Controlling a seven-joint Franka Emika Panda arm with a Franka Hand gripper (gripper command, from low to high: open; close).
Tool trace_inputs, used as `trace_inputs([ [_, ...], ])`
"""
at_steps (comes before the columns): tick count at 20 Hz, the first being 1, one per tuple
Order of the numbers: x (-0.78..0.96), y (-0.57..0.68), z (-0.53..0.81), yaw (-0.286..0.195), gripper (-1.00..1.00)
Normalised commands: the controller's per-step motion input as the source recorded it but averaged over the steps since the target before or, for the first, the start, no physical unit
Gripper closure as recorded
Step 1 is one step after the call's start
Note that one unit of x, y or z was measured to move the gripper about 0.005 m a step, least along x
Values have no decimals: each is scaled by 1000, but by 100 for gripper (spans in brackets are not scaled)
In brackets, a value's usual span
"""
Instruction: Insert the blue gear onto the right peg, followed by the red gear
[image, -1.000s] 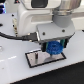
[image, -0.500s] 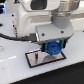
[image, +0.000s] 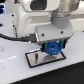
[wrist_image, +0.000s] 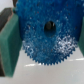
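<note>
We see the robot's hand clamped on the round, bright blue toothed plastic gear, holding it low over the flat, black-framed pale rectangular plate on the white surface; green fingers flank it.

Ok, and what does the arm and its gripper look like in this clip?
The arm has bulky white rounded shells with a grey section near the wrist. A black cable loops in from the exterior view's left. The gripper has a pale grey boxy body; in the wrist view its fingers carry teal-green pads. No markings are legible.
</note>
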Motion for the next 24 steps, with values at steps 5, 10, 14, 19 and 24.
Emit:
trace_inputs([
  [5, 0, -123, 531, 0, 100],
  [10, 14, -190, 144, 0, 100],
  [14, 124, -131, -31, 0, 100],
  [19, 176, -30, -16, 0, 100],
  [24, 169, -61, -19, 0, 100],
])
